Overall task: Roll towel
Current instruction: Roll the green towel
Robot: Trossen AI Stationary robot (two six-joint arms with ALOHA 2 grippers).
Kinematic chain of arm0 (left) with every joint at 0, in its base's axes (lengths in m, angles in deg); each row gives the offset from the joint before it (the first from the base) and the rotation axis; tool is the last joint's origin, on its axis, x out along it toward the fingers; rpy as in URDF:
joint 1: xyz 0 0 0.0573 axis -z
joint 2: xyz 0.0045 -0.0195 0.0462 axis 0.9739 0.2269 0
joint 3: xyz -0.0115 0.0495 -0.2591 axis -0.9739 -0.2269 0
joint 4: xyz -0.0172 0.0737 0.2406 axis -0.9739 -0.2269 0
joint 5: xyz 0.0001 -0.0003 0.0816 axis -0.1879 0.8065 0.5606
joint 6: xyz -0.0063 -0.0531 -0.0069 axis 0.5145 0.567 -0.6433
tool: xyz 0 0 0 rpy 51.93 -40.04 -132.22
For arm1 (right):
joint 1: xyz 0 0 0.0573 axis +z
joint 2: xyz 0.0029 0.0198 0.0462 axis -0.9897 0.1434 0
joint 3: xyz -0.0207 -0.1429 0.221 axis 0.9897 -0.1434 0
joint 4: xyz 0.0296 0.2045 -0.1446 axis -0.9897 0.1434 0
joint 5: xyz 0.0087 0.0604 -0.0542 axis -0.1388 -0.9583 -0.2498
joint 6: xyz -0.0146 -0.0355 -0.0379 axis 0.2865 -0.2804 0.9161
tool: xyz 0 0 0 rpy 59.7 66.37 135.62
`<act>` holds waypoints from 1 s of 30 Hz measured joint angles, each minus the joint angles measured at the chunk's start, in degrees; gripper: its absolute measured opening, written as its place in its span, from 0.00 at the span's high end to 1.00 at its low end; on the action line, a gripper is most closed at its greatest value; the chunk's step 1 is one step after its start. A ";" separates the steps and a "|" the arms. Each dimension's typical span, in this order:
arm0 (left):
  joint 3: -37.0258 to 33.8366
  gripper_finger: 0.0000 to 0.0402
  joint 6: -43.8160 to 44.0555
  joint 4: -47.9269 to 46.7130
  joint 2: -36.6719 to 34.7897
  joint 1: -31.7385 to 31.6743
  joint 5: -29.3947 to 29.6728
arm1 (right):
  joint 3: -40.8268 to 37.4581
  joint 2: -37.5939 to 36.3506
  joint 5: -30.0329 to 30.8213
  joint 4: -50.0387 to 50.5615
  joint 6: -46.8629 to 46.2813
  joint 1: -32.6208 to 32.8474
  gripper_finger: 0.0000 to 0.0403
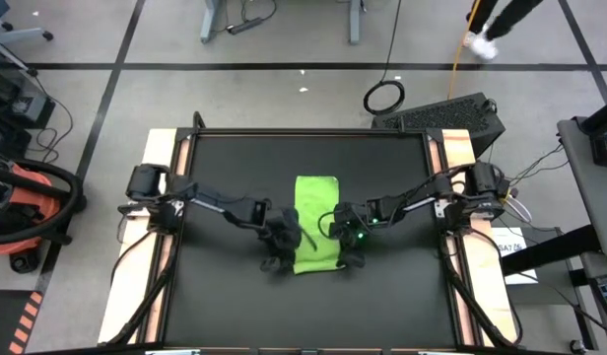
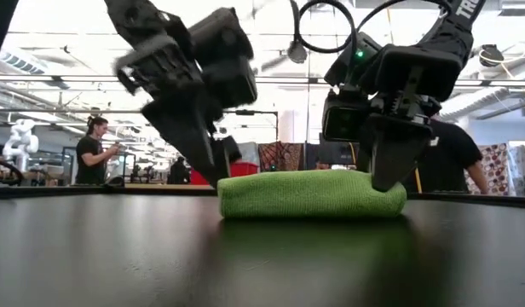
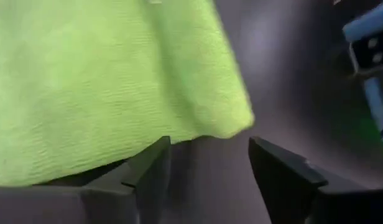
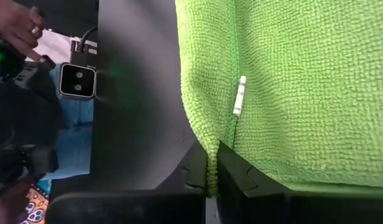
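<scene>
One towel [image 1: 316, 222], lime green and plain, lying lengthwise at the middle of the black mat [image 1: 225, 296] on the table [image 1: 164, 148], its near end at lower centre of the high view, its far end reaching toward the upper centre. In the low view seen as a low rounded green mound [image 2: 312, 194] at mid-frame, resting on the dark surface. Two arms, one end effector each, both lowered to the towel's near end. Left end effector [image 1: 277, 247] at the towel's left edge, arm stretched in from the left side of the table, bent at the elbow, wrist tipped down; in the left wrist view [image 3: 207, 165] two dark fingers [image 3: 151, 171] spread apart with bare mat between them, the towel's corner [image 3: 117, 93] just ahead and nothing gripped. Right end effector [image 1: 349, 247] at the towel's right edge, arm mirrored from the right side, a green light glowing on the wrist; in the right wrist view [image 4: 211, 177] two fingers [image 4: 241, 180] pinched close together on the towel's hemmed edge [image 4: 285, 81], a fold of green cloth caught between them, a small white tag [image 4: 239, 96] on the seam just beyond. Farther back in the low view, one person [image 2: 94, 152] standing at the left of the room and one person in a dark shirt [image 2: 450, 158] behind the right arm.
</scene>
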 joint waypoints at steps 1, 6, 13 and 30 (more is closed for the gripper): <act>0.01 0.44 -0.98 -0.07 -0.47 1.39 2.09 | 0.01 -0.01 -0.57 0.26 -0.05 -0.39 0.99; 0.81 0.43 -8.06 0.94 -1.45 9.94 16.07 | 0.05 -0.03 -1.01 0.84 -1.03 -1.77 0.99; 1.20 0.43 -9.67 3.18 -1.45 18.01 45.21 | 0.12 -0.06 -2.45 2.17 -2.22 -3.35 0.99; 1.36 0.43 -9.29 8.46 2.31 19.16 42.69 | 0.10 -0.08 -3.52 3.02 -3.59 -4.35 0.99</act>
